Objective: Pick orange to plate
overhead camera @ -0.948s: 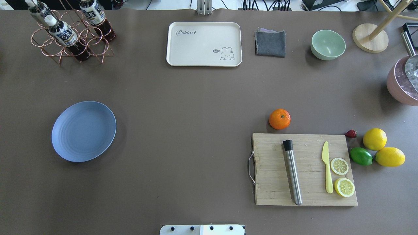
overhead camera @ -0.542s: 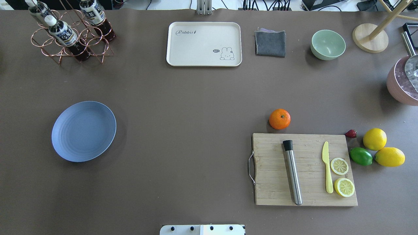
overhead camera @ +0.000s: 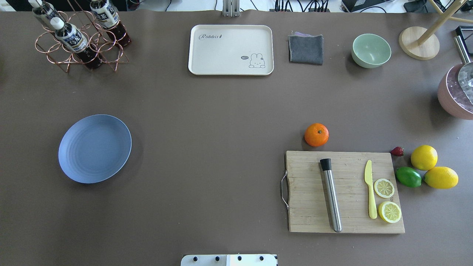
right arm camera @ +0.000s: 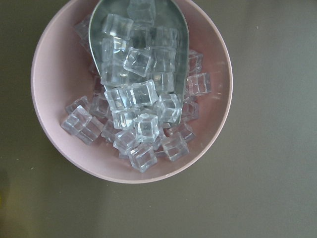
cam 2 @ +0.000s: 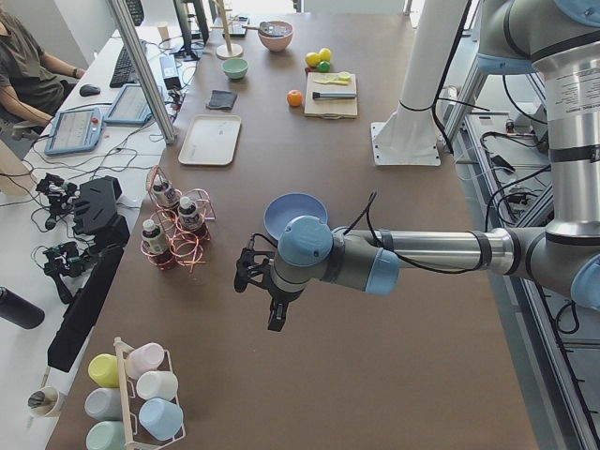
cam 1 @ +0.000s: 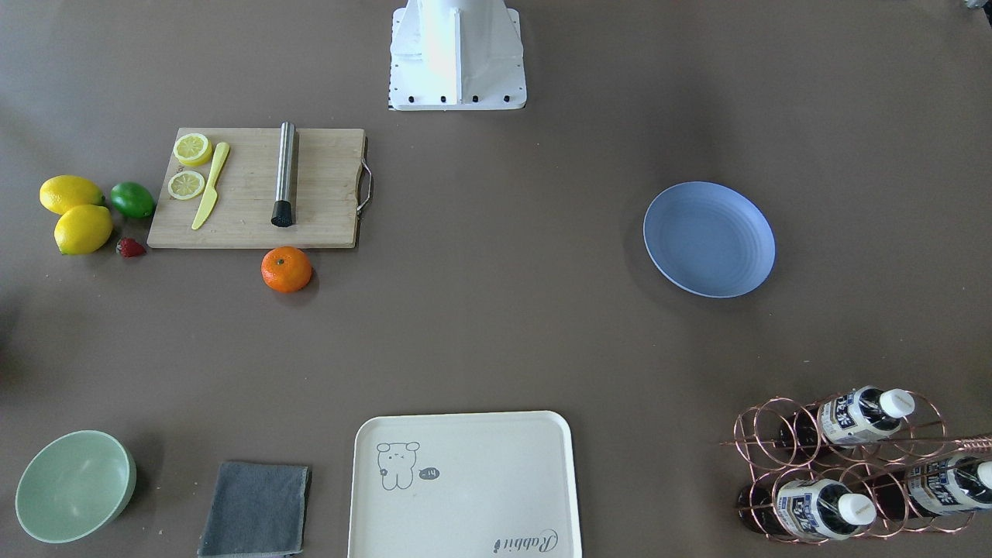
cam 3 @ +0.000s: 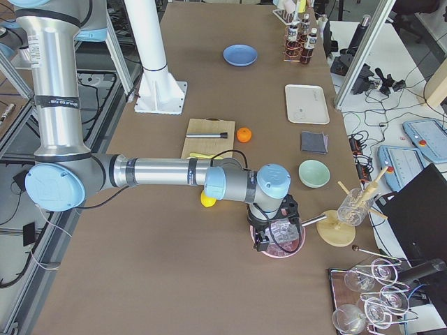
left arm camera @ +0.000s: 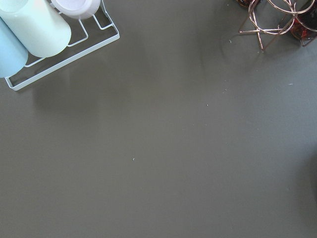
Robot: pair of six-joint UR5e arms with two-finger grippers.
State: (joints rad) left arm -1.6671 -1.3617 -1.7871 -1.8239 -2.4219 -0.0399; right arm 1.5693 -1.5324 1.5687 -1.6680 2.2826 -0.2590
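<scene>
The orange [overhead camera: 316,134] rests on the table just beyond the far edge of the wooden cutting board [overhead camera: 310,184]; it also shows in the front view [cam 1: 287,269]. The light blue plate [overhead camera: 95,148] lies bare on the robot's left side, far from the orange. Neither gripper shows in the overhead or front view. In the left side view my left gripper [cam 2: 267,300] hovers over bare table nearer the camera than the plate [cam 2: 295,214]. In the right side view my right gripper [cam 3: 269,239] hangs over a pink bowl of ice. Both grippers are wide open.
On the board lie a steel muddler [overhead camera: 330,195], a yellow knife [overhead camera: 369,188] and two lemon halves. Two lemons [overhead camera: 424,157], a lime [overhead camera: 408,177] and a strawberry sit to its right. At the back stand a cream tray [overhead camera: 231,50], grey cloth, green bowl [overhead camera: 371,50] and bottle rack [overhead camera: 77,37].
</scene>
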